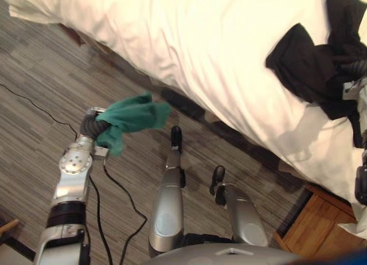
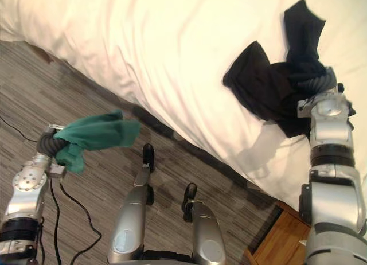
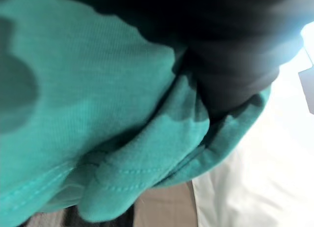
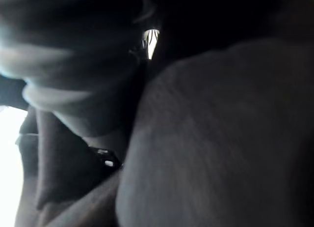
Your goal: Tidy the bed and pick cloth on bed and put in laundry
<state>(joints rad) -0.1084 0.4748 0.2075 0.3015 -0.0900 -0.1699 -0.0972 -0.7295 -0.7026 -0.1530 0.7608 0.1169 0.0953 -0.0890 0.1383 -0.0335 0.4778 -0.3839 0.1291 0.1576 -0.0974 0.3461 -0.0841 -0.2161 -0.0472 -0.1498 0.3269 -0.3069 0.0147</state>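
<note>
— Where are the cloths?
— The green cloth [image 1: 135, 119] is bunched over my left hand [image 1: 90, 123], up off the wooden floor [image 1: 46, 76] beside the bed [image 1: 200, 47]. The black cloth [image 2: 264, 84] lies on the white cover near the edge, with my right hand [image 2: 321, 81] buried in it.
— Fingers?
— The left ones are closed. Fabric hides the right ones, so I cannot tell how they're set.

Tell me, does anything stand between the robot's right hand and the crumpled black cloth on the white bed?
Nothing visible does. The right hand sits right in the folds of the crumpled black cloth, which lies on the white bed near its edge.
</note>
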